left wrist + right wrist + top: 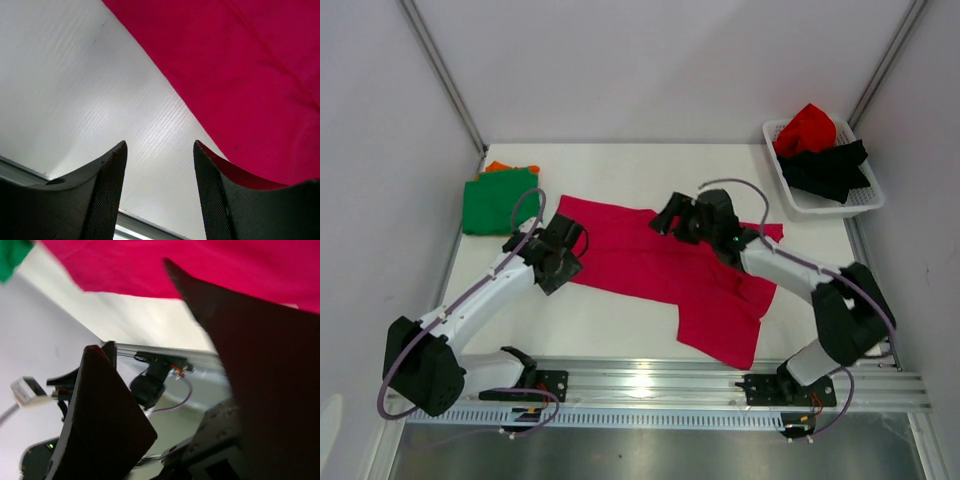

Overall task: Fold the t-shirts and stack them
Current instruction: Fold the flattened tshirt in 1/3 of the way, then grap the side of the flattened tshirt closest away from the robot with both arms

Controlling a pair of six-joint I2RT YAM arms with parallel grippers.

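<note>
**Staged for the fold**

The green t-shirt (500, 202) lies folded far left, starting the stack. The left gripper (563, 250), jaws spread and empty, stands at the left edge of the magenta t-shirt (640, 265); the right gripper (672, 216), likewise spread, moves high above the shirt. At right, the basket (820, 208) holds the rest

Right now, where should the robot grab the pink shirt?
Nip the pink shirt at its left edge, sliding in low from the left. It lies flat and spread out, so only its edge gives the left tool something to pinch.
</note>
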